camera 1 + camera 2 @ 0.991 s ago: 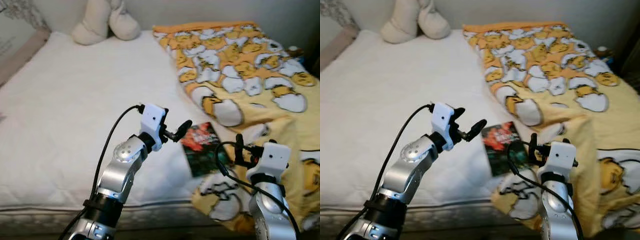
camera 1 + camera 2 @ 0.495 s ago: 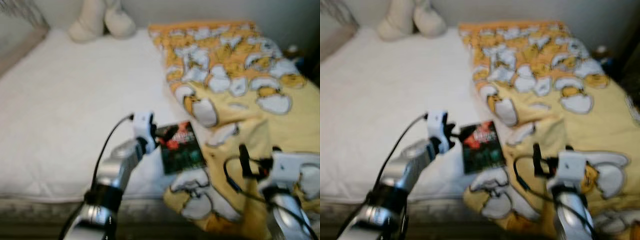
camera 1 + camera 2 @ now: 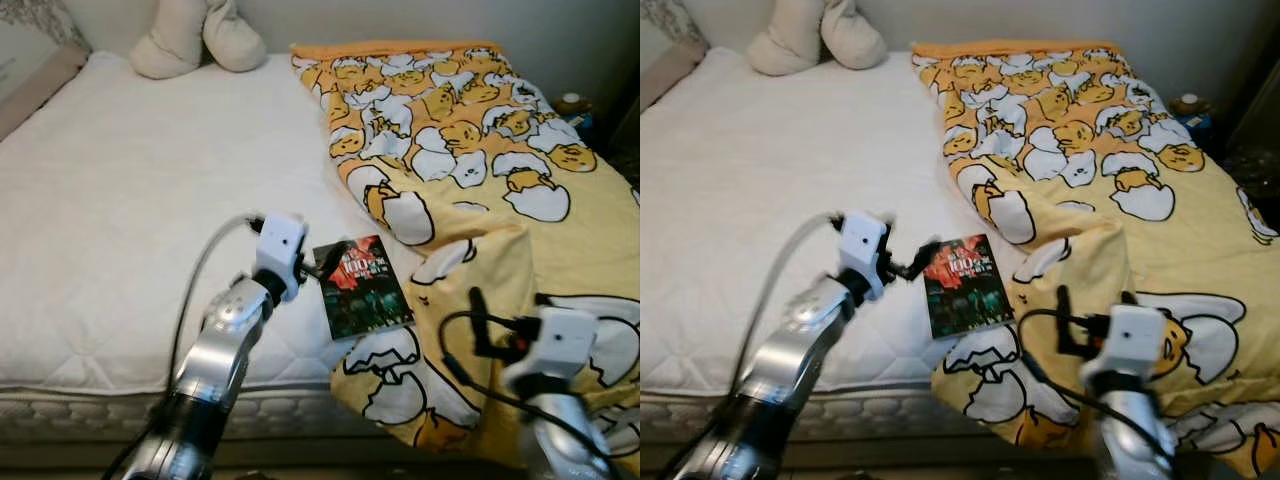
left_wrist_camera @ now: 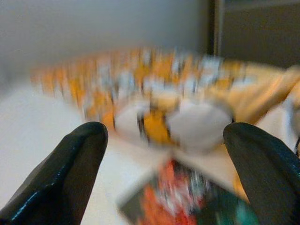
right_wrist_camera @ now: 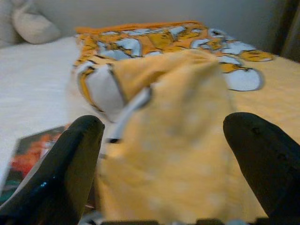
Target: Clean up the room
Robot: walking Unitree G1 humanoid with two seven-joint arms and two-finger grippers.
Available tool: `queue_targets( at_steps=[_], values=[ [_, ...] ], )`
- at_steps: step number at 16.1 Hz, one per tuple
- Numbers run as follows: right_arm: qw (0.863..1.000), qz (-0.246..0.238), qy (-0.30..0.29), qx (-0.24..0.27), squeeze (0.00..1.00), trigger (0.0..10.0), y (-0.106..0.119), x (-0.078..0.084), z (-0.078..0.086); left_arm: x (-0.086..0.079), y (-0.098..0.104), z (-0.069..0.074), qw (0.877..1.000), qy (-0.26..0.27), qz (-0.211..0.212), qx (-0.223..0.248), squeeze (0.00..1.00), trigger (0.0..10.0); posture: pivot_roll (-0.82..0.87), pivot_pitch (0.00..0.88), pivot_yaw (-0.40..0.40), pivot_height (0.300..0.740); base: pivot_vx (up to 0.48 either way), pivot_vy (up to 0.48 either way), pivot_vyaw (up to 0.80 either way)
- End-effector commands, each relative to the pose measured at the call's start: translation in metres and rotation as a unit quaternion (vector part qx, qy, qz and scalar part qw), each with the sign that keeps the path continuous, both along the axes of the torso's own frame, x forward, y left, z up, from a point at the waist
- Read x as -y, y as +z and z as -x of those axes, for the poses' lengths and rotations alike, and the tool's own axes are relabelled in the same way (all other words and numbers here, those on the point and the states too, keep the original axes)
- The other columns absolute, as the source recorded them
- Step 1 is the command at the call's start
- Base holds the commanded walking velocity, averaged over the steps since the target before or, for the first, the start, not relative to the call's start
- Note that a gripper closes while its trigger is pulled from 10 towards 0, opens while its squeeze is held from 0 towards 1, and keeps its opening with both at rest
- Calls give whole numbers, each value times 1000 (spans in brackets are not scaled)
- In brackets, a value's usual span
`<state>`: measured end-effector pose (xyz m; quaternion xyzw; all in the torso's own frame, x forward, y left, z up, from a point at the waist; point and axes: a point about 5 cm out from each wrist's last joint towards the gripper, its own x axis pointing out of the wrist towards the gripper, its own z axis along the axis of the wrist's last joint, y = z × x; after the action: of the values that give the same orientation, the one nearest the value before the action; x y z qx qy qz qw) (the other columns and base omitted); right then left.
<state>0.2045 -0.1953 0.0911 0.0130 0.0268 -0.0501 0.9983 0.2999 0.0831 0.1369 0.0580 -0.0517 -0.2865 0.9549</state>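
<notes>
book [image 3: 362, 285] near bed [image 3: 120, 220] front edge: thin, stiff, light; pinch at edge | left end effector [image 3: 310, 270] fingers apart | right end effector [image 5: 164, 164] fingers apart

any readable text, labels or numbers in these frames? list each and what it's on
"100": large white digits on the cover of the book lying on the bed, by the left gripper. Best guess; a character after it is too blurred to read.
Smaller lines on the book cover: too small to read.
Yellow blanket: cartoon egg pattern, no text.
Small jar beside the bed: label too small to read.
</notes>
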Motion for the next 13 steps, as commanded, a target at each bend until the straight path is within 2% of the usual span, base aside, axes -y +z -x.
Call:
queue_targets(
  at_steps=[1,3,13],
  values=[
    [1000,-4,4,11,0,10000,3,-6,-4,5,8,6,999,-15,-10,27,0,10000,-145,0,49,714,0,0,0],
    [1000,-10,14,9,0,10000,1,-13,-5,5,0,8,1000,-12,-4,6,0,10000,-126,0,38,714,0,0,0],
    [1000,-10,15,9,0,10000,1,-13,-6,4,-1,7,1000,-7,-3,6,0,10000,-118,0,31,714,0,0,0]
  ],
)
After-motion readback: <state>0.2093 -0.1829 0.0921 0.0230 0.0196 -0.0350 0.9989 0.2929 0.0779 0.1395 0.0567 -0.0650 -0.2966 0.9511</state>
